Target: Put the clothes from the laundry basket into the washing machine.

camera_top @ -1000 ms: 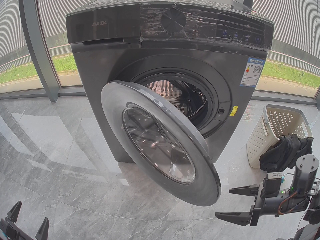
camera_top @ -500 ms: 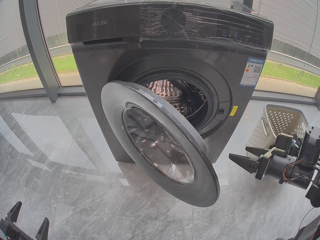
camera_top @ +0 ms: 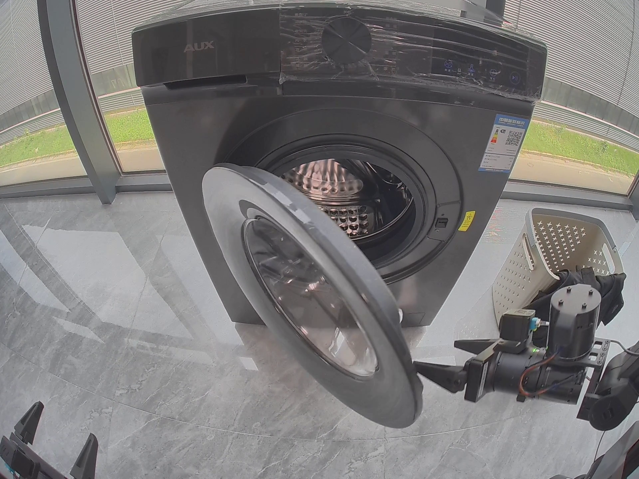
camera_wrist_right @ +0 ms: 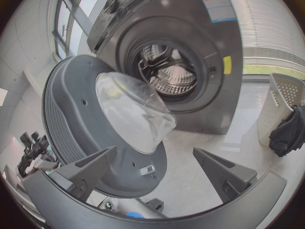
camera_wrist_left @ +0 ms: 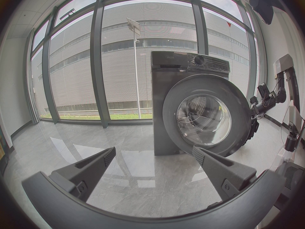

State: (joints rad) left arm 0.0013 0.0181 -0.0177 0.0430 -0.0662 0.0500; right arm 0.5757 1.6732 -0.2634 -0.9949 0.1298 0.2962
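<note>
The grey washing machine [camera_top: 200, 141] stands with its round door [camera_top: 313, 294] swung out to the left, baring the steel drum [camera_top: 353, 201]. A white laundry basket [camera_top: 522, 271] sits on the floor at the right, with dark clothes [camera_top: 602, 284] draped over its front rim. My right gripper [camera_top: 440, 359] is open and empty, slanting downward beside the door's free edge, left of the basket. In the right wrist view the right gripper [camera_wrist_right: 154, 152] faces the door's inner side [camera_wrist_right: 70, 118], with the basket [camera_wrist_right: 279, 96] and clothes [camera_wrist_right: 286, 134] off to one side. My left gripper [camera_top: 56, 437] is open, low at the left.
Polished grey floor tiles [camera_top: 100, 301] spread around the machine. Tall windows [camera_top: 100, 48] and a pillar [camera_top: 70, 88] stand behind it. The left wrist view shows the left gripper [camera_wrist_left: 152, 153] over bare floor, facing the machine [camera_wrist_left: 165, 89] and its door [camera_wrist_left: 206, 115].
My right gripper rose toward the basket, then came down and moved left to the door's edge. The door swung a little wider open. The left arm stayed still.
</note>
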